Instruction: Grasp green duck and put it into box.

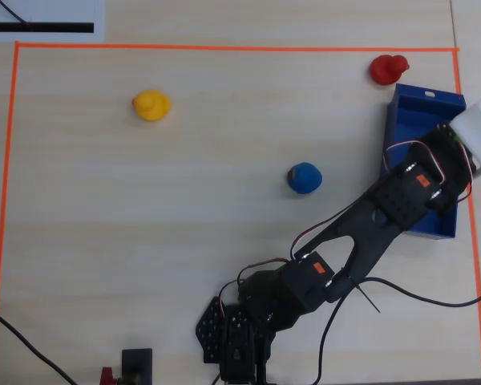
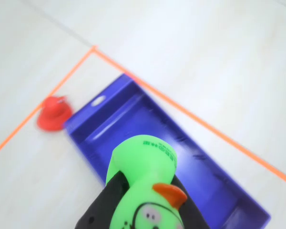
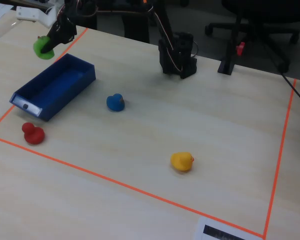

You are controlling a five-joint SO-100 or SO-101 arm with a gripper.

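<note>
My gripper (image 3: 47, 44) is shut on the green duck (image 3: 42, 48) and holds it in the air above the far end of the dark blue box (image 3: 55, 86). In the wrist view the green duck (image 2: 142, 183) with its orange beak fills the lower middle, between the black fingers (image 2: 108, 202). The box (image 2: 133, 121) lies open and empty below it, with a white mark on its far short rim. In the overhead view the arm (image 1: 401, 196) reaches over the box (image 1: 421, 112) at the right, and the duck is hidden under the wrist.
A red duck (image 1: 387, 69) sits on the table just outside the box's marked end, also seen in the fixed view (image 3: 33, 133). A blue duck (image 1: 305, 177) is mid-table and a yellow duck (image 1: 151, 105) is far off. Orange tape (image 1: 224, 48) borders the area.
</note>
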